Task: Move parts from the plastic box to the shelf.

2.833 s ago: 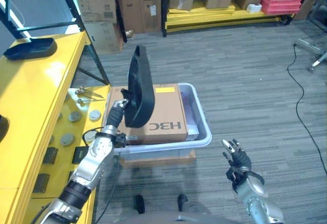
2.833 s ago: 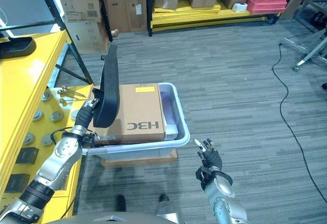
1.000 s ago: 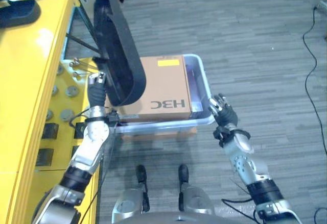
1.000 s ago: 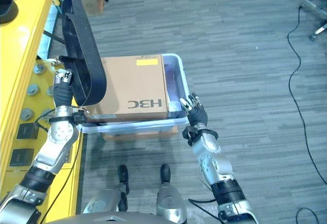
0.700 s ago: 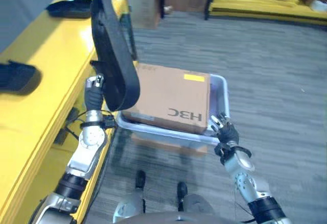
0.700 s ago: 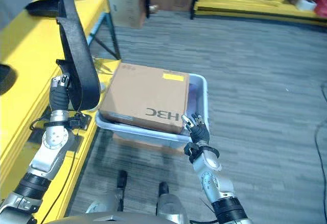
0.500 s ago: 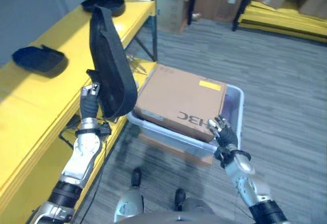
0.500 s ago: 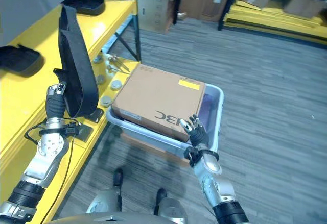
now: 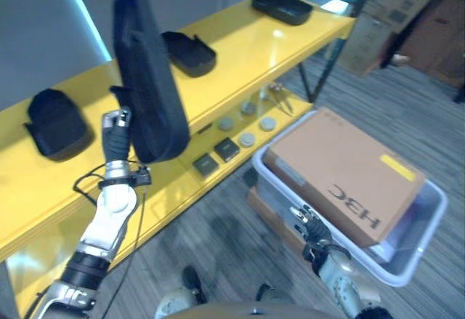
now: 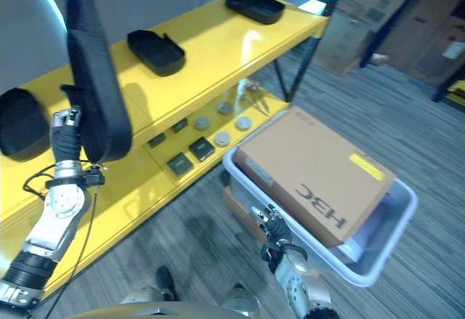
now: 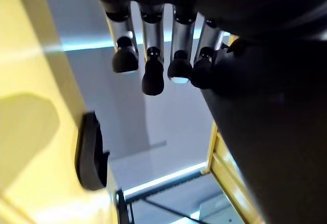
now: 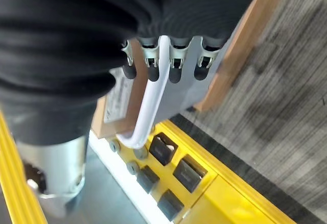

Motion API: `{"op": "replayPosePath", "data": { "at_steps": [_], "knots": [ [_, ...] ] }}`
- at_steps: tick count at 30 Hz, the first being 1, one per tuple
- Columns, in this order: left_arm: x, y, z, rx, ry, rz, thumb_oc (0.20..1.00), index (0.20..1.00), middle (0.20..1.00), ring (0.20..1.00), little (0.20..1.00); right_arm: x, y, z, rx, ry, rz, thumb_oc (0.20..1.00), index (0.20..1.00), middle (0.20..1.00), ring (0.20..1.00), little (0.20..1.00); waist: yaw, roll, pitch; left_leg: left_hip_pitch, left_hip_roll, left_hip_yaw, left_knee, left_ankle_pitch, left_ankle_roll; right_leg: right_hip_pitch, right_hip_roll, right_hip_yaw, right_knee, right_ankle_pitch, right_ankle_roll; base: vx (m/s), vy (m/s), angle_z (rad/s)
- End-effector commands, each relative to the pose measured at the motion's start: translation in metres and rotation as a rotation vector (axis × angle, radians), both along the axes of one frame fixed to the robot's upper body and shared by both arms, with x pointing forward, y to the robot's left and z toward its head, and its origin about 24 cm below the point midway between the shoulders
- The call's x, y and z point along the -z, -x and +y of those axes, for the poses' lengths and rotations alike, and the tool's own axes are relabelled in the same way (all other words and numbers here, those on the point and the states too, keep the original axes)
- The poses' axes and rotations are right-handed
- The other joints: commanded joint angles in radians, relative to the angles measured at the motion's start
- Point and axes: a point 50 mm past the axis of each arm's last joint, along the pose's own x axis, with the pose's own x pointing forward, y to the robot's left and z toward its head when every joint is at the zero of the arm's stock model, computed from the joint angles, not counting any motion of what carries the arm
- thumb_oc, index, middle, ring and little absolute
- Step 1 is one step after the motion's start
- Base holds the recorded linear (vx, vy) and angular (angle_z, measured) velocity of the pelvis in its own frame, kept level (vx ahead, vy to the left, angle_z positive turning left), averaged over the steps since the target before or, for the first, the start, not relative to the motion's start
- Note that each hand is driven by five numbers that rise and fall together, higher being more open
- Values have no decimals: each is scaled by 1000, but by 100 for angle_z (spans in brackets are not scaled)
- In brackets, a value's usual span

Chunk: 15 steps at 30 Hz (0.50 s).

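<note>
the long black part [image 9: 145, 86] stands upright in the left hand [image 9: 116, 141], held by its lower end with the fingers curled against it; in the left wrist view the dark tips [image 11: 153, 76] rest beside the part's black surface [image 11: 265, 132]. over the last few seconds the whole picture has swung from the box toward the yellow shelf [image 9: 240, 50], so the camera has turned rather than the things; the part, which a moment ago stood over the cardboard box [image 9: 341, 177], now rises in front of the shelf's top board, between two black parts already lying there, one [image 9: 54, 123] toward the near end and one [image 9: 190, 50] farther along, with a third [image 9: 283, 6] at the far end. small round and square pieces [image 9: 225, 148] sit on the lower board. the pale plastic box [image 9: 407, 261] with the cardboard box in it lies off to the right, well apart from the held part. the right hand [image 9: 309, 228] hangs low just beside the plastic box's near rim, fingers relaxed and holding nothing; its wrist view shows the tips [image 12: 153, 73] straight over the rim [image 12: 148, 114]. this reads as the carrying step nearly done: the part seems ready to be lowered onto the bare stretch of board between its neighbours, and being tall and held low, it may tip as it goes down.
</note>
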Motion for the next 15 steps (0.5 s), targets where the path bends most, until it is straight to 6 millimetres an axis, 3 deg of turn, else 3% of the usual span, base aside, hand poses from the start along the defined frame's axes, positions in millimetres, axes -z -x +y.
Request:
{"op": "replayPosePath", "data": {
  "at_steps": [1,6,10,13,15],
  "knots": [
    [-40,7,21,-98,-91,-211,200,200,200,200,200,9,3,9,-59,102,67,1000,1000,1000,1000,1000,16,-30,-18,-32,16,-106,-36,61,-63,27,71,2,-162,135,-9,53,264,28],
    [-36,21,35,-156,-132,-179,200,200,200,200,200,38,25,5,14,88,236,1000,1000,1000,1000,1000,68,-26,-19,-24,-22,-145,-30,40,-28,30,38,-18,-144,147,-3,18,182,26],
    [-38,27,43,-169,-180,-162,200,200,200,200,200,57,37,0,107,41,316,1000,1000,1000,1000,1000,115,-17,-18,-6,-68,-201,-16,-2,9,27,-15,-7,-74,139,21,77,191,20],
    [-42,22,40,-170,-208,-155,200,200,200,200,200,61,41,1,137,26,330,1000,1000,1000,1000,1000,113,-7,-4,-4,-106,-254,0,-24,53,-37,-86,60,88,192,32,70,221,28],
    [-42,19,38,-165,-211,-150,200,200,200,200,200,62,43,1,146,29,332,1000,1000,1000,1000,1000,96,2,9,0,-122,-297,3,-34,74,-90,-90,138,189,218,27,77,160,46]
  ]
}}
